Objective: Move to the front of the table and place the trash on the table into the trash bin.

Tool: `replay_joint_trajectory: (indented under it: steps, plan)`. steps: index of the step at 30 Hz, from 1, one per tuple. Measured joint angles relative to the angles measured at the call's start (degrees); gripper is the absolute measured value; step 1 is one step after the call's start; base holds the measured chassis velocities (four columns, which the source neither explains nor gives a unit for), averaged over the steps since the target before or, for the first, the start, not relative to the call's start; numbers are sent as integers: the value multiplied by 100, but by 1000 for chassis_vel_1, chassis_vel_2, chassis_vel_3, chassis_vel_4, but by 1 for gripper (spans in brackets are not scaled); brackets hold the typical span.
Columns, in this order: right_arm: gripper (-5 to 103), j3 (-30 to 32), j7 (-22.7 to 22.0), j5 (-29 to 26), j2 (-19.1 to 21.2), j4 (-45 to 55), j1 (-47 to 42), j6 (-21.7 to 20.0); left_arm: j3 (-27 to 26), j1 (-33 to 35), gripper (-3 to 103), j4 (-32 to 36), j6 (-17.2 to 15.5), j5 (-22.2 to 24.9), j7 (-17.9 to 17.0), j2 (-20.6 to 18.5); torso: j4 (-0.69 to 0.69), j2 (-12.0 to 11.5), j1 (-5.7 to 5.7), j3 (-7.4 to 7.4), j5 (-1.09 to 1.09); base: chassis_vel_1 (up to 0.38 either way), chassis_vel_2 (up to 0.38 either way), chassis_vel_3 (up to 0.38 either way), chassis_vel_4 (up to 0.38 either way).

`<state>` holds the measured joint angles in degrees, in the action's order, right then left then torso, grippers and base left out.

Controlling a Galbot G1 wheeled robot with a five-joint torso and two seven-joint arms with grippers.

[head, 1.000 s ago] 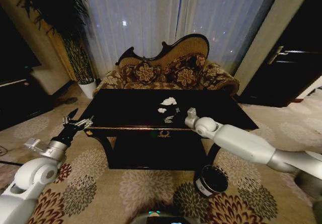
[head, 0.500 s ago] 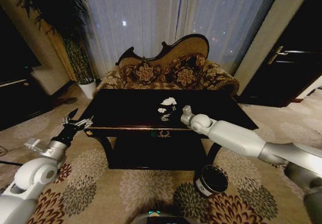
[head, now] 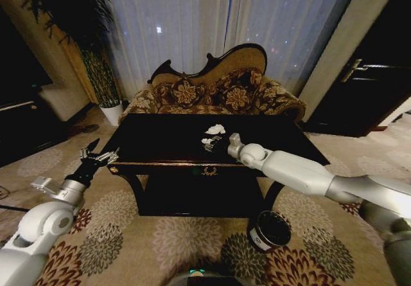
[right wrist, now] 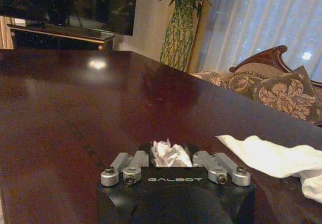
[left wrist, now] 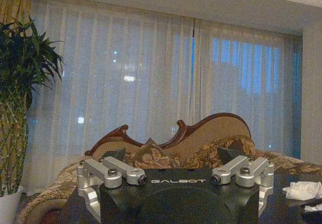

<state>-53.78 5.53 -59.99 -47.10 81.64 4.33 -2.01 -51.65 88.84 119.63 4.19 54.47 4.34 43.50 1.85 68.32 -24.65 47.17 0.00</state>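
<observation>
right gripper (right wrist: 171,159): over the black table (head: 160,138), fingers closed around a crumpled paper wad (right wrist: 170,153)
other trash: white tissue (right wrist: 274,158) lying just beside that gripper
trash bin (head: 270,229): on the carpet by the table's front right leg
left gripper (head: 96,155): fingers spread, off the table's left corner

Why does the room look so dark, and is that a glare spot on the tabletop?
Head view: dim room, brightest at the backlit curtains; straight lines bow from the wide lens. Right wrist view: the glossy table mirrors a light as a soft glare patch.
</observation>
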Motion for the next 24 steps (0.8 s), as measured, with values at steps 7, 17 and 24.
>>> replay_joint_trajectory:
  steps: [7,17,24]
  plan:
    - [8,9,3,3,23,33,-3,6,0,0,100,0,0,0,0,0,0,0,0,0,0,0,0,0,0]
    - [1,106,-25,4,166,195,-68,-3,0,0,100,0,0,0,0,0,0,-1,0,1,1,0,0,0,0]
    - [1,516,-152,-38,478,556,-297,-41,0,0,100,0,0,0,0,0,-1,0,0,1,0,0,0,0,0]
